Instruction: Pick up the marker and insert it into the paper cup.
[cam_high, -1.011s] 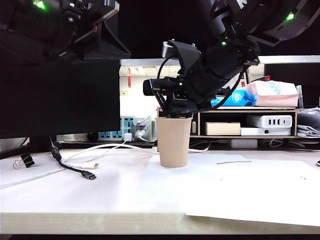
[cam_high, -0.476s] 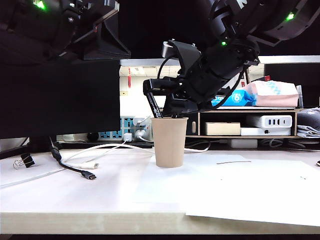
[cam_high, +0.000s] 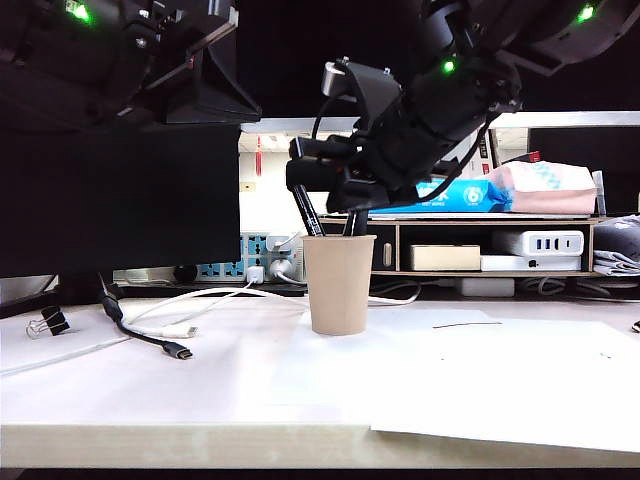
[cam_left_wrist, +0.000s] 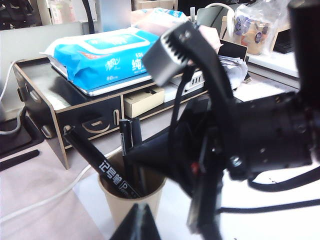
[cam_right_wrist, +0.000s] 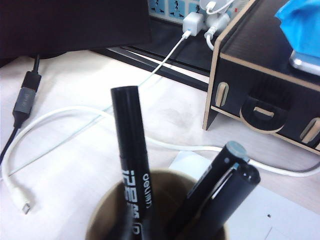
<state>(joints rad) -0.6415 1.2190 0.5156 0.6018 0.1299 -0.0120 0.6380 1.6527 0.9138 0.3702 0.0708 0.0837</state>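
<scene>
Marker stands in cup, right claw just above; its spread cannot be told.
Lifting carelessly could snag the marker and tip the cup; left claw hangs near it, shut and empty.

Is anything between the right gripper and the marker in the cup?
No: exterior view shows the right gripper just above the marker leaning in the paper cup.

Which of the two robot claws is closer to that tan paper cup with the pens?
Right. The right gripper hangs just above the plain tan paper cup; the left gripper sits farther off, aimed at it.
</scene>
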